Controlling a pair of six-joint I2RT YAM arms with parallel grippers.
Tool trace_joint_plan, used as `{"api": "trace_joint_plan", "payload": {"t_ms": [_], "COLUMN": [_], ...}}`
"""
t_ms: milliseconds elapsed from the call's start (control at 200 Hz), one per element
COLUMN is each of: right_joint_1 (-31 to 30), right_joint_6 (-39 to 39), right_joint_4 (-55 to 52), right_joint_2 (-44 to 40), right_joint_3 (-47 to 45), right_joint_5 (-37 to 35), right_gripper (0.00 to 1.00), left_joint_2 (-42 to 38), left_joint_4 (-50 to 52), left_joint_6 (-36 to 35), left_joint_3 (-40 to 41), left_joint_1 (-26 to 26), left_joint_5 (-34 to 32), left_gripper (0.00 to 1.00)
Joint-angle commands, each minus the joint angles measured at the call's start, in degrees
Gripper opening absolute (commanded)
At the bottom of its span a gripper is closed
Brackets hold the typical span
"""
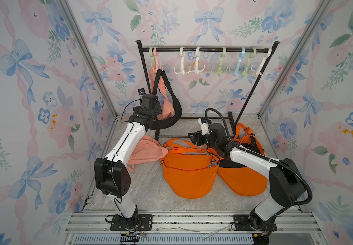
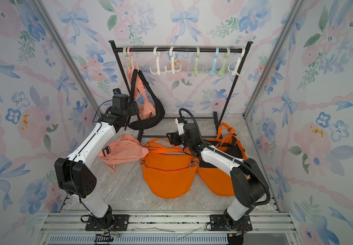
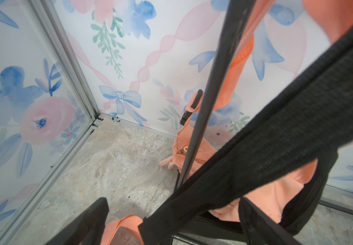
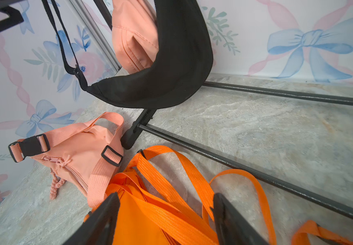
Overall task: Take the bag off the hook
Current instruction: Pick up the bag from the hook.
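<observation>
Strap (image 1: 156, 82) of black bag (image 1: 172, 118) hangs just beside left hand (image 1: 158, 110).

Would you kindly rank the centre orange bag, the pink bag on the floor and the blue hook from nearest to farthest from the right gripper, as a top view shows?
From the right gripper:
1. Centre orange bag: directly beneath it.
2. Pink bag: on the floor, toward the left arm.
3. Blue hook: high on the back rail.

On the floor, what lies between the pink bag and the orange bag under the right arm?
A second orange bag lies there, touching both; both top views show it.
</observation>
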State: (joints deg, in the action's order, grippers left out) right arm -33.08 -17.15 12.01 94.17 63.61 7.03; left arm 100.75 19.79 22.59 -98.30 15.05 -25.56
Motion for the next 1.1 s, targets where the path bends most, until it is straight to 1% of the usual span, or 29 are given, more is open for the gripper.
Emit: {"api": "trace_joint_plan", "payload": {"t_ms": [0, 65, 90, 150, 215, 285, 300, 365, 420, 555, 730, 870, 1010, 1095], "right_joint_1": [1.13, 1.59, 1.74, 2.06, 2.36, 2.58, 2.66, 2.76, 2.84, 2.93, 2.93, 2.89, 2.86, 2.85], "right_joint_6": [-0.05, 0.19, 0.31, 0.5, 0.28, -0.14, -0.16, -0.04, 0.24, 2.21, 4.21, 4.76, 5.1, 5.43], "right_joint_4": [2.97, 1.94, 1.6, 1.35, 1.82, 2.04, 2.05, 1.72, 1.07, -1.33, -2.88, -2.34, -2.51, -2.35], "right_joint_2": [-1.04, -0.4, -0.1, 0.22, 0.31, 0.31, 1.69, 2.91, 4.15, 8.11, 14.47, 19.4, 24.72, 28.15], "right_joint_3": [-0.3, 0.52, 0.88, 1.16, 1.22, 1.71, 1.98, 3.41, 5.49, 13.11, 26.27, 35.38, 44.69, 49.87], "right_joint_5": [-0.32, 0.46, 0.6, 0.71, 0.65, 0.69, 0.78, 0.92, 1.21, 2.99, 5.71, 5.26, 5.27, 6.46], "right_gripper": [0.71, 0.7, 0.7, 0.7, 0.7, 0.7, 0.7, 0.7, 0.71, 0.74, 0.77, 0.81, 0.82, 0.83], "left_joint_2": [3.36, 5.3, 5.74, 7.09, 7.7, 7.33, 7.29, 5.93, 4.7, 0.27, -4.97, -7.4, -8.97, -9.83], "left_joint_4": [-0.19, -0.19, -0.12, -0.15, -0.11, -0.1, -0.06, -0.03, -0.01, -0.15, 0.05, 0.84, 1.35, 1.63], "left_joint_6": [-2.2, -2.07, -2.03, -1.94, -1.55, -1.11, -0.94, -0.71, -0.55, -0.09, 0.0, 0.15, 0.81, 1.59], "left_joint_3": [-4.09, -6.68, -7.61, -9.57, -10.87, -11.03, -10.97, -10.23, -9.33, -6.12, -3.46, -3.25, -3.3, -3.51], "left_joint_1": [0.4, 0.42, 0.4, 0.46, 0.71, 1.04, 1.11, 1.37, 1.41, 1.46, 1.38, 1.12, 0.94, 0.52], "left_joint_5": [-1.49, -0.75, -0.31, 0.81, 1.18, 1.3, 1.3, 1.56, 1.48, 1.13, 1.56, 2.09, 3.12, 4.28], "left_gripper": [0.93, 0.87, 0.83, 0.7, 0.5, 0.35, 0.32, 0.18, 0.0, 0.0, 0.0, 0.0, 0.0, 0.0]}}
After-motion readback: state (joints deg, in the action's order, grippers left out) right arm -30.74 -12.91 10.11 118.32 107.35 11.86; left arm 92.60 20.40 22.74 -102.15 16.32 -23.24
